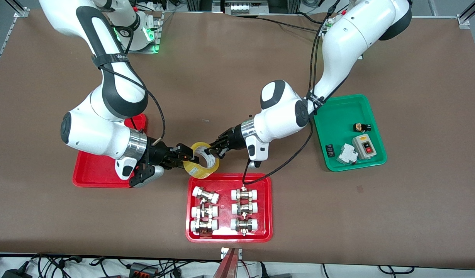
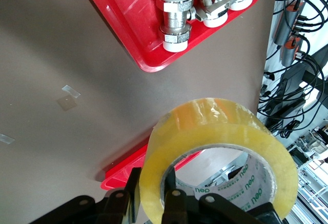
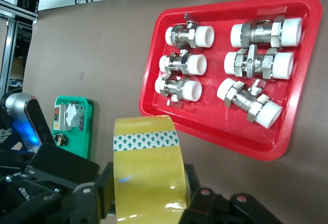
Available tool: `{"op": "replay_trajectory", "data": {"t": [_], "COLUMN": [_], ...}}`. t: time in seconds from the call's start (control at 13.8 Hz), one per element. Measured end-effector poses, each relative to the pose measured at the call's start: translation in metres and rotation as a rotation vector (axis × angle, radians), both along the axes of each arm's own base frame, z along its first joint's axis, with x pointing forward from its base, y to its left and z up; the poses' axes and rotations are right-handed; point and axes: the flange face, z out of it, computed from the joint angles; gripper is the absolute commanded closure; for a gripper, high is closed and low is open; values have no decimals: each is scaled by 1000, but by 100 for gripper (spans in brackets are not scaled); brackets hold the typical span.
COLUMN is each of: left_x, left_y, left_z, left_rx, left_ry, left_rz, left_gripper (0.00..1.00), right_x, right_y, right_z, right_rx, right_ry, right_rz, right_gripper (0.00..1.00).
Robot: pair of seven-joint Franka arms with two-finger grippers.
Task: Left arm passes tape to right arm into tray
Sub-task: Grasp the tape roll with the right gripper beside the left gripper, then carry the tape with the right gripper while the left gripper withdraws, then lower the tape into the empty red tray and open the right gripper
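Observation:
The yellow tape [image 1: 199,171] hangs in the air between both grippers, over the table just beside the fittings tray's rim. My left gripper [image 1: 216,149] pinches the ring's wall, one finger inside the core and one outside, as the left wrist view [image 2: 152,185] shows on the tape [image 2: 220,126]. My right gripper [image 1: 186,156] is closing across the roll's width, its fingers at the two flat faces [image 3: 148,183] of the tape [image 3: 146,152]. The plain red tray [image 1: 100,173] lies under the right arm, toward that arm's end of the table; its corner shows in the left wrist view [image 2: 120,168].
A red tray [image 1: 191,231] with several white-capped metal fittings lies just nearer the front camera than the tape; it also shows in both wrist views [image 2: 138,34] [image 3: 287,142]. A green tray [image 1: 338,127] with small electrical parts lies toward the left arm's end.

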Motion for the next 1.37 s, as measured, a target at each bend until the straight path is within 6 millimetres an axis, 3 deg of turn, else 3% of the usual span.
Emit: {"op": "replay_trajectory", "data": {"t": [0.07, 0.14, 0.22, 0.36, 0.51, 0.65, 0.8, 0.94, 1.16, 1.37], "left_x": [1, 2, 3, 11, 32, 64, 85, 91, 78, 58], "left_y": [0, 1, 2, 11, 36, 87, 152, 227, 333, 409], "left_z": [1, 2, 3, 6, 18, 45, 76, 105, 124, 127], "left_rx": [-2, -3, -4, -3, -6, 3, 71, 182, 272, 420], "left_ry": [-2, -4, -5, -34, -105, -184, -227, -233, -186, -154], "left_rz": [1, 3, 5, 3, 9, 20, -89, -261, -504, -751], "left_gripper": [93, 62, 2, 0, 0, 0, 0, 0, 0, 0], "right_x": [1, 1, 1, 2, 2, 3, 10, 19, 20, 9], "right_y": [0, 0, 0, 0, 0, -2, -22, -65, -139, -226], "right_z": [2, 3, 4, 4, 6, 7, 6, -1, -30, -72], "right_rx": [1, 2, 3, 3, 4, 4, -3, -4, 2, 12], "right_ry": [-3, -6, -8, -9, -9, -12, -2, 49, 145, 209], "right_rz": [0, -1, -1, -3, -6, -10, -30, -52, -16, 43], "right_gripper": [100, 100, 100, 100, 100, 100, 100, 100, 100, 100]}}
